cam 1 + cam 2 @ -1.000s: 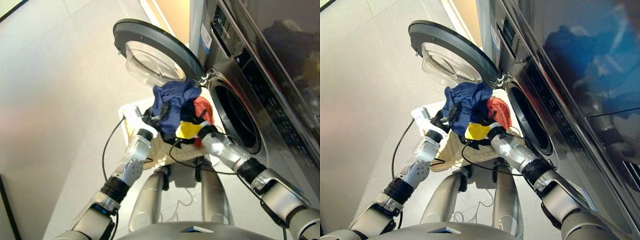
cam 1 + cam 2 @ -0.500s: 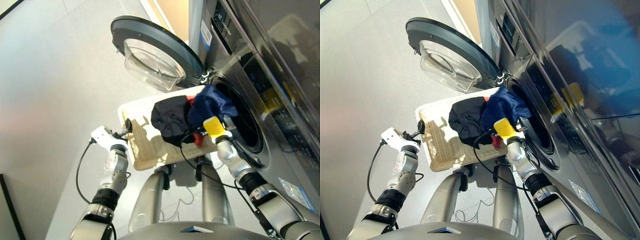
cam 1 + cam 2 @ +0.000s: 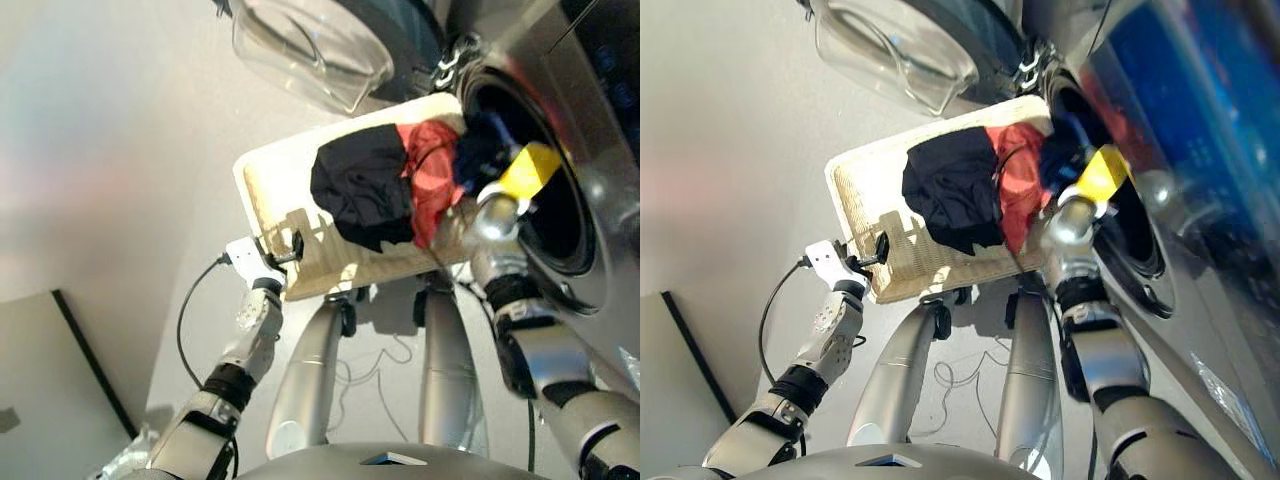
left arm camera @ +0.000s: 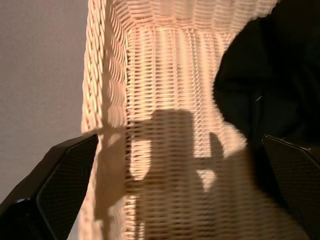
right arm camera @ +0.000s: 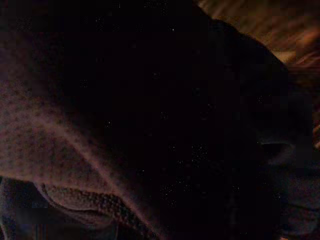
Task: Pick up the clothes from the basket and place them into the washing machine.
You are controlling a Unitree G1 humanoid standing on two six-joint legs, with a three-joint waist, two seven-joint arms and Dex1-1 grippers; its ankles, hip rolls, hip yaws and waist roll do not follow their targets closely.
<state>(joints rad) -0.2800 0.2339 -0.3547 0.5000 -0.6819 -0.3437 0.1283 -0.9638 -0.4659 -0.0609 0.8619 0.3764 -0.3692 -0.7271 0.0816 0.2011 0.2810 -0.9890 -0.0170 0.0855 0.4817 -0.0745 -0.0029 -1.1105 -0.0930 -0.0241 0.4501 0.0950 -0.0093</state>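
Head views: we see the basket [image 3: 262, 175] in front of the washer [image 3: 600, 120], door [image 3: 310, 50] swung open. The black garment [image 3: 362, 195] lies mid-basket, the red one [image 3: 432, 180] beside it at the edge nearest the drum. Our right gripper [image 3: 490, 150] is at the drum mouth with the navy garment [image 3: 478, 150]; we cannot tell how its fingers stand.
Left wrist view: our left gripper [image 4: 170, 200] hangs spread and empty over the basket's weave near its rim, the black garment just beyond one finger.
Right wrist view: only dark cloth, nothing more readable.
Risk: we judge the navy piece could snag on the drum lip and drop out, or trail back onto the red one, if let go too shallow.
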